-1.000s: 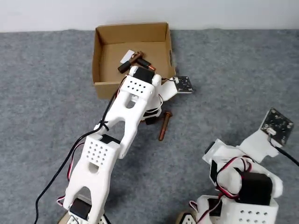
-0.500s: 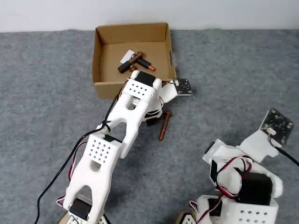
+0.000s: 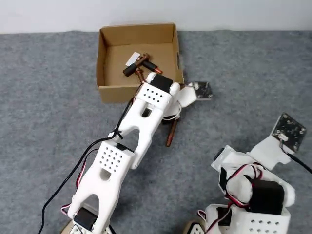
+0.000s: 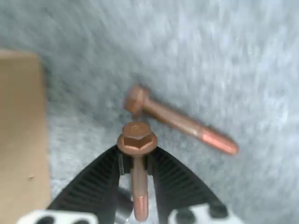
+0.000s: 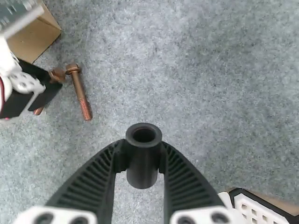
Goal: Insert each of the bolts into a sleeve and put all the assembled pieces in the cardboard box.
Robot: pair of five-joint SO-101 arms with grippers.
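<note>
1. Two bolts are outside the cardboard box, so this job isn't finished.
2. Inside the box there's a small pile of assembled pieces, copper bolts poking out of black sleeves. It looks like at least two, but I can't count them for sure from the overhead view.
3. My left claw sits just outside the box's front wall. It's clamped on the held bolt right under the hex head, with the shank running back toward my wrist.
4. The loose bolt lies flat on the grey mat just beside that claw, a bit farther out from the box. Its head is close to the held bolt's head, and I can't tell whether they touch.
5. My right claw is well away from the box, back near my base. It's squeezed around a black sleeve whose open bore faces up toward my wrist camera.
6. My guess is I'm roughly halfway, maybe a bit past. The step in hand looks like bringing the held bolt over to that sleeve and sliding it in.
7. After that the finished piece goes into the box. Then the loose bolt needs a sleeve of its own and the same trip.
</note>
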